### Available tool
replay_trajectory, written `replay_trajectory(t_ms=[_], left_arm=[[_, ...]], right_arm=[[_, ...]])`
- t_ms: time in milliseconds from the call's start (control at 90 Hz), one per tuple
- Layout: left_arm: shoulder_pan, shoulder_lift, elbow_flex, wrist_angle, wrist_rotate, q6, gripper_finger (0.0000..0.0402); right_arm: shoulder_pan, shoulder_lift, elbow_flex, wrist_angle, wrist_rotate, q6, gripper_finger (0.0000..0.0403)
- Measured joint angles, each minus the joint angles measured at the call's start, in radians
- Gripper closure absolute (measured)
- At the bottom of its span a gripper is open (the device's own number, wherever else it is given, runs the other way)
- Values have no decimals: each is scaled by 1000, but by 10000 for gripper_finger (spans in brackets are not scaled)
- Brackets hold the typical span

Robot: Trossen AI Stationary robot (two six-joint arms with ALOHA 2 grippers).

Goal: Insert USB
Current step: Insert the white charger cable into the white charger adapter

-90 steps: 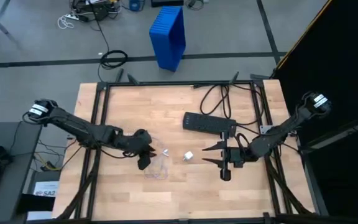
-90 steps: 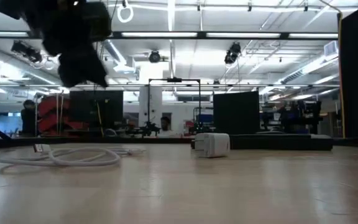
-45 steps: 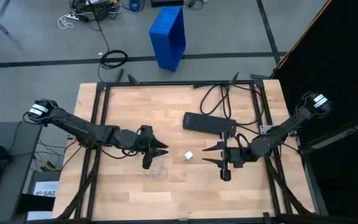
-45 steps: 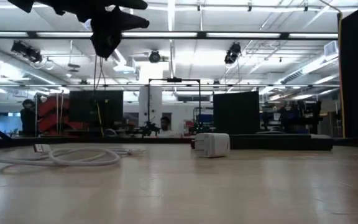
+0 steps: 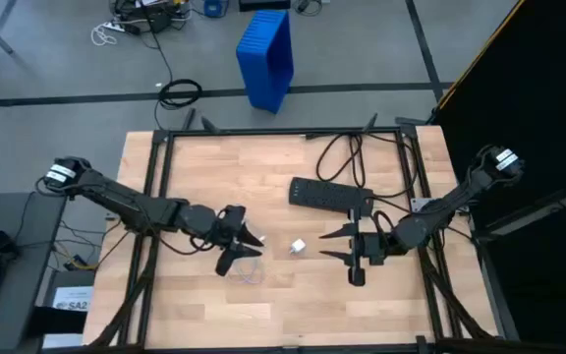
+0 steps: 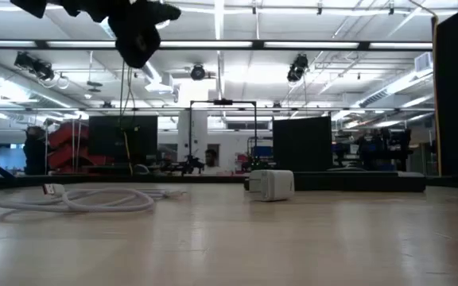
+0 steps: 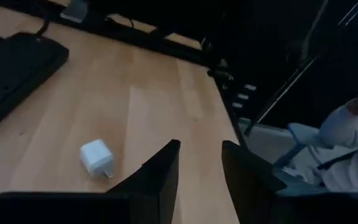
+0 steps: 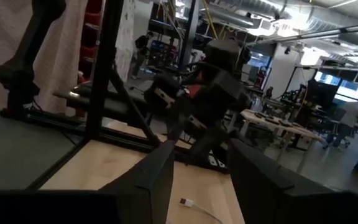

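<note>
The USB, a thin white cable (image 6: 78, 199), lies coiled on the wooden table (image 5: 195, 177), with one small plug end (image 8: 185, 202) showing in the right wrist view. My left gripper (image 5: 241, 252) hovers open above the coil (image 5: 250, 267), its fingers pointing toward the table's right. A small white charger block (image 5: 298, 246) lies on the table ahead of it (image 7: 96, 157). My right gripper (image 5: 323, 246) waits open, right of the block, pointing toward the table's left. A black power strip (image 5: 330, 194) lies flat beyond the block.
The power strip's thick black cord (image 5: 347, 152) loops toward the table's far edge. A blue bin (image 5: 266, 54) stands on the floor beyond the table. A person's sleeve (image 7: 353, 140) shows off the table's near side. Bare wood (image 5: 293, 305) lies along the near edge.
My left gripper has moved a little toward the table's right edge, over the cable coil, and has tipped from pointing down to pointing more level toward the charger block. In the low view it has risen. The cable and block have stayed in place.
</note>
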Motion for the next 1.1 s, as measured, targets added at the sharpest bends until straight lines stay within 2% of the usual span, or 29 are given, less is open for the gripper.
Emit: replay_trajectory(t_ms=[111,167,233,311,389,456,533,611,689,744,800,989,1100], left_arm=[[-3,-16,83,-128,-19,31,296],[-24,-30,155,-256,-84,61,299],[-60,-35,270,-453,-225,107,304],[-111,-34,419,-683,-435,145,309],[-163,-29,535,-819,-618,161,311],[-207,-28,612,-897,-728,161,312],[-256,-26,670,-1018,-847,153,312],[-280,-25,683,-1134,-944,69,312],[-278,-23,670,-1272,-933,-76,312],[-268,-16,640,-1343,-869,-181,312],[-264,-9,598,-1367,-789,-267,312],[-261,2,403,-1304,-612,-485,312],[-250,11,271,-1299,-508,-590,310]], right_arm=[[0,0,0,-3,12,-5,280],[9,-3,0,-4,40,-32,283],[21,-20,0,-7,72,-42,286],[31,-58,0,-28,77,-45,290],[25,-129,0,-127,74,-39,292],[-3,-214,0,-254,54,-9,293],[-50,-336,0,-430,-28,50,293],[-99,-452,0,-581,-80,87,294],[-145,-558,0,-711,-27,103,297],[-182,-619,0,-777,44,154,301],[-216,-665,0,-838,48,211,303],[-272,-663,-49,-796,-207,269,301],[-273,-607,-124,-675,-244,267,298]])
